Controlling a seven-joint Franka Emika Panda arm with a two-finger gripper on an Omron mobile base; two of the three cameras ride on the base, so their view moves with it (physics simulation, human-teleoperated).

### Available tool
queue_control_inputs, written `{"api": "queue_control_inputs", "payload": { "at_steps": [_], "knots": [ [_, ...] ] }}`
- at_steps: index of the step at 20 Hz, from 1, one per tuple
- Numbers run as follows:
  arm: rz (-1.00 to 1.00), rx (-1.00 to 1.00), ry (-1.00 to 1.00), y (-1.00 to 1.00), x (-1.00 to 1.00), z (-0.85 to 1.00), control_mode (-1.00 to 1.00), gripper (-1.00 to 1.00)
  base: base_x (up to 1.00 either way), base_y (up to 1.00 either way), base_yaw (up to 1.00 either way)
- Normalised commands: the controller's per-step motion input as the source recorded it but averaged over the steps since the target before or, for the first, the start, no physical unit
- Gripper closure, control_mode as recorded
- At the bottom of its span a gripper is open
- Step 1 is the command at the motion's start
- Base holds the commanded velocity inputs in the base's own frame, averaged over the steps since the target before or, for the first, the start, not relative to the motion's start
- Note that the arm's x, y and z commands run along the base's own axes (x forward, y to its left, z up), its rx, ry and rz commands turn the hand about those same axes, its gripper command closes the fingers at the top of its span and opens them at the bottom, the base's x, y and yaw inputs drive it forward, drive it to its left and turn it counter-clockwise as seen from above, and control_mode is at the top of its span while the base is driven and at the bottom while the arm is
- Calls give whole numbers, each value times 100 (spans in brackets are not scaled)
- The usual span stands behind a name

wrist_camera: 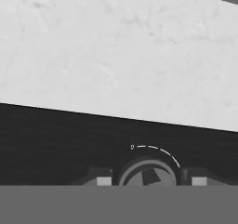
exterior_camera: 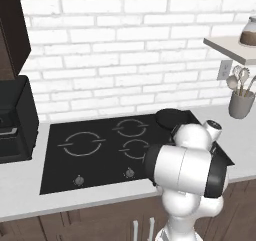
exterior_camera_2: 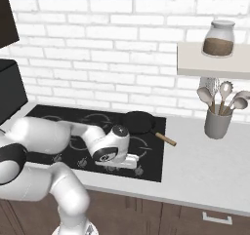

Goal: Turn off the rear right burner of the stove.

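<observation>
Fingertips (wrist_camera: 104,180) spread either side of grey stove (exterior_camera: 100,157) knob (wrist_camera: 148,174), bracketing it, positioned for turning.

Left base camera behind the arm, looking forward and down at the stove (exterior_camera: 100,155) and brick wall (exterior_camera: 125,50), right base camera sharing that stove from the other side, hand camera pressed close over a knob (wrist_camera: 148,175), table (wrist_camera: 116,51) beyond
</observation>
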Motion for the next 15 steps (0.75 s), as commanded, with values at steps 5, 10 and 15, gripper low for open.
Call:
{"api": "queue_control_inputs", "payload": {
  "at_steps": [5,10,15],
  "knots": [
    [-100,0,-15,18,7,-11,-100,100,0,0,0],
    [-100,0,-11,14,6,-25,-100,100,0,0,0],
    [-100,0,0,0,0,-55,-100,100,0,0,0]
  ]
}}
